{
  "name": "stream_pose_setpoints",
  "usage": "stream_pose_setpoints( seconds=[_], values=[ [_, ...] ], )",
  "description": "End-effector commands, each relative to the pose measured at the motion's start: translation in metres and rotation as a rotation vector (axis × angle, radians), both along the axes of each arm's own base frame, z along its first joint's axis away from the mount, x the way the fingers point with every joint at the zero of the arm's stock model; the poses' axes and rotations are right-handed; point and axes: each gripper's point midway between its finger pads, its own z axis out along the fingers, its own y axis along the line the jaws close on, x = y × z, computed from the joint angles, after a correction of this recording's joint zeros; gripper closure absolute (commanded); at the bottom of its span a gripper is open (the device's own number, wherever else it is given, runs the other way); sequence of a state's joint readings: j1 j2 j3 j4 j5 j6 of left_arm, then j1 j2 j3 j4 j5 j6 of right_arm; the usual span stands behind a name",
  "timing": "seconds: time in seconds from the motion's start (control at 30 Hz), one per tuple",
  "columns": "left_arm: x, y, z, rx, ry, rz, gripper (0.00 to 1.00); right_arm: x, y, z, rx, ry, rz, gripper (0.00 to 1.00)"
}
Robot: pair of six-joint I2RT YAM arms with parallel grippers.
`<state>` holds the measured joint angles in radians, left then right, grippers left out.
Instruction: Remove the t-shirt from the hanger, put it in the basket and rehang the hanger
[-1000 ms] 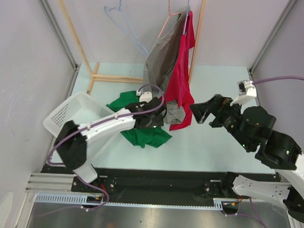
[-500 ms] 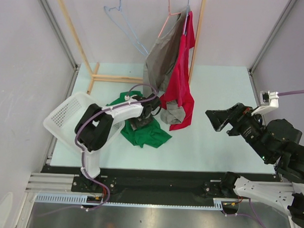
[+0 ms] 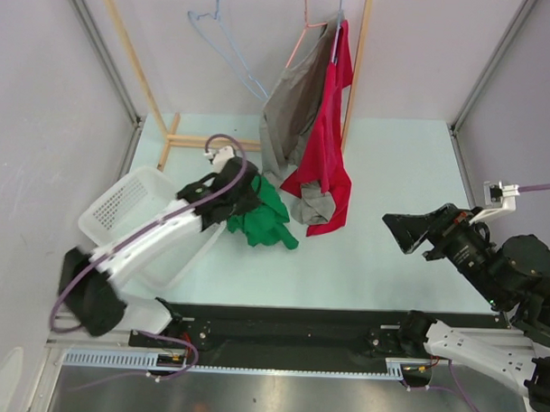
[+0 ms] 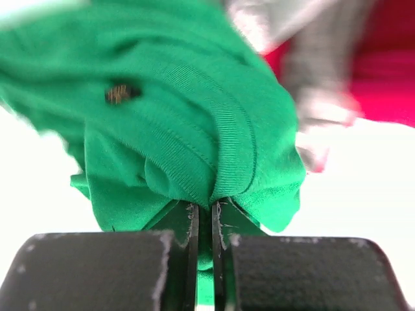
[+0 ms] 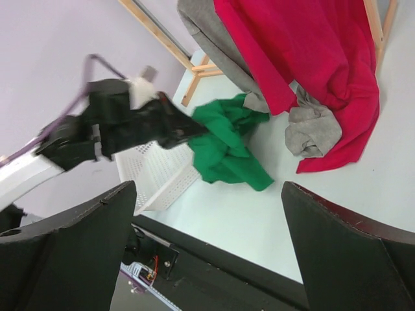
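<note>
A green t-shirt is bunched at my left gripper, lifted at the gripper end and trailing down toward the table. In the left wrist view the left gripper is shut on a fold of the green t-shirt. A red t-shirt and a grey t-shirt hang from hangers on the rack; a pink hanger shows above them. My right gripper is open and empty, well to the right of the clothes. From the right wrist view, the green t-shirt lies beyond the open right gripper.
An empty blue hanger hangs on the wooden rack at the back left. A white perforated basket stands upright at the table's left side, just left of my left gripper. The hems of the grey and red t-shirts reach the table.
My left gripper has shut on the green t-shirt and drawn it left and back, toward the basket. My right arm has pulled back to the right, still open.
</note>
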<state>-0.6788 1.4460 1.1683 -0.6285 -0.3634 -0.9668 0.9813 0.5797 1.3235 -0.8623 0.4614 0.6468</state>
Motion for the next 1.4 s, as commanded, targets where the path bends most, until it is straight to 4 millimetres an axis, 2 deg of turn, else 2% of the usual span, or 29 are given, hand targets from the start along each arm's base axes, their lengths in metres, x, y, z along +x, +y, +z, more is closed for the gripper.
stream_pose_setpoints(
  seconds=[0.0,0.07,0.1,0.13,0.17,0.2,0.23,0.27,0.3,0.4,0.47,0.57,0.67,0.77,0.8,0.87,0.9,0.93,0.97,1.0,1.03,1.07,1.1,1.13,1.17,1.27,1.37],
  values=[
    [-0.022,0.008,0.106,-0.123,-0.287,-0.144,1.00,-0.005,-0.003,0.006,0.011,-0.030,0.019,0.00],
    [-0.032,0.021,0.137,-0.119,-0.378,-0.180,1.00,-0.006,-0.004,0.007,0.013,-0.034,0.024,0.00],
    [-0.037,0.026,0.161,-0.130,-0.439,-0.192,1.00,-0.006,-0.004,0.007,0.005,-0.035,0.026,0.00],
    [-0.046,0.040,0.189,-0.114,-0.526,-0.207,1.00,-0.007,-0.003,0.008,0.005,-0.036,0.032,0.01],
    [-0.051,0.050,0.201,-0.094,-0.556,-0.204,1.00,-0.007,-0.003,0.008,0.003,-0.036,0.035,0.00],
    [-0.058,0.061,0.232,-0.101,-0.620,-0.189,0.99,-0.007,-0.001,0.007,-0.002,-0.034,0.042,0.00],
    [-0.063,0.080,0.249,-0.054,-0.665,-0.151,1.00,-0.007,0.001,0.007,-0.004,-0.032,0.045,0.00],
    [-0.069,0.093,0.255,-0.015,-0.666,-0.134,1.00,-0.007,0.002,0.006,-0.008,-0.029,0.048,0.00],
    [-0.076,0.107,0.282,-0.010,-0.718,-0.103,1.00,-0.006,0.005,0.005,-0.014,-0.024,0.057,0.00],
    [-0.090,0.149,0.306,0.094,-0.755,0.000,1.00,-0.005,0.012,0.005,-0.012,-0.021,0.074,0.00],
    [-0.098,0.173,0.313,0.148,-0.781,0.070,1.00,-0.003,0.018,0.006,-0.004,-0.019,0.081,0.00],
    [-0.100,0.188,0.309,0.210,-0.789,0.117,0.99,-0.002,0.024,0.011,0.022,-0.024,0.095,0.00],
    [-0.093,0.192,0.290,0.275,-0.756,0.137,1.00,0.000,0.030,0.012,0.039,-0.018,0.100,0.00],
    [-0.091,0.213,0.250,0.332,-0.648,0.284,0.97,0.001,0.036,0.011,0.049,-0.006,0.106,0.00],
    [-0.092,0.226,0.226,0.384,-0.586,0.369,0.95,0.001,0.037,0.009,0.049,-0.002,0.108,0.00],
    [-0.090,0.240,0.193,0.393,-0.522,0.486,0.95,0.003,0.042,0.007,0.051,0.008,0.111,0.00],
    [-0.084,0.237,0.153,0.423,-0.443,0.467,0.93,0.003,0.044,0.007,0.056,0.012,0.118,0.00],
    [-0.077,0.232,0.133,0.396,-0.408,0.454,0.92,0.003,0.047,0.007,0.054,0.014,0.127,0.00],
    [-0.065,0.241,0.124,0.361,-0.410,0.501,0.97,0.004,0.050,0.008,0.059,0.011,0.131,0.00],
    [-0.058,0.236,0.097,0.346,-0.356,0.457,0.99,0.005,0.054,0.007,0.053,0.020,0.137,0.00],
    [-0.053,0.237,0.084,0.300,-0.317,0.444,0.99,0.007,0.056,0.005,0.039,0.024,0.139,0.00],
    [-0.047,0.235,0.081,0.273,-0.316,0.437,0.96,0.008,0.060,0.002,0.022,0.038,0.143,0.01],
    [-0.045,0.235,0.081,0.263,-0.312,0.435,0.90,0.009,0.061,-0.001,0.011,0.046,0.143,0.00],
    [-0.046,0.242,0.084,0.275,-0.310,0.480,0.69,0.010,0.062,-0.005,0.003,0.056,0.140,0.00],
    [-0.058,0.249,0.088,0.288,-0.274,0.526,0.01,0.010,0.063,-0.006,0.004,0.063,0.143,0.00],
    [-0.073,0.256,0.115,0.248,-0.304,0.599,0.00,0.010,0.067,-0.010,0.004,0.074,0.153,0.00],
    [-0.079,0.238,0.135,0.143,-0.388,0.496,0.00,0.013,0.072,-0.011,-0.024,0.083,0.153,0.01]
  ],
)
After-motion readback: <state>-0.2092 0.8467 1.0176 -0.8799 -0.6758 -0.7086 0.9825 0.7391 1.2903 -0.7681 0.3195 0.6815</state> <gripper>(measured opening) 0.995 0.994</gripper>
